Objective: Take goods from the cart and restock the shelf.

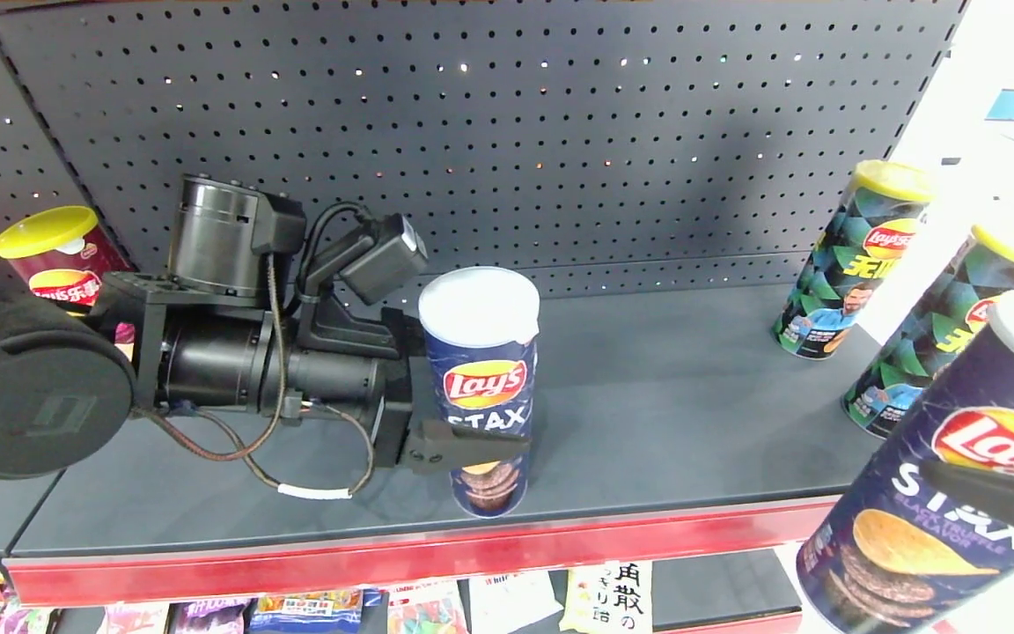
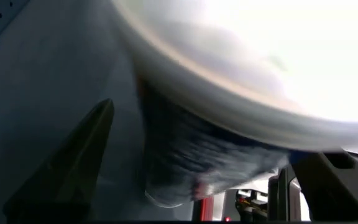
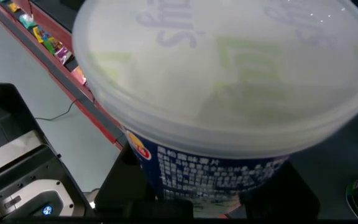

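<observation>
Through the head camera, my left gripper (image 1: 485,431) has its fingers spread around a dark blue can (image 1: 481,352). The can stands upright on the shelf (image 1: 665,396), and one finger crosses its front. My right gripper (image 1: 991,493) is clamped on a second blue can (image 1: 903,546), held tilted just off the shelf's front edge. Two green cans (image 1: 850,264) stand on the shelf just beyond those fingers.

From my left wrist, the can sits between my fingers, with a gap at one.

From my right wrist, the second can's white lid looms above my closed fingers.

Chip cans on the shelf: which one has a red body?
The yellow-lidded can at the far left of the shelf; the others are navy or green-patterned.
</observation>
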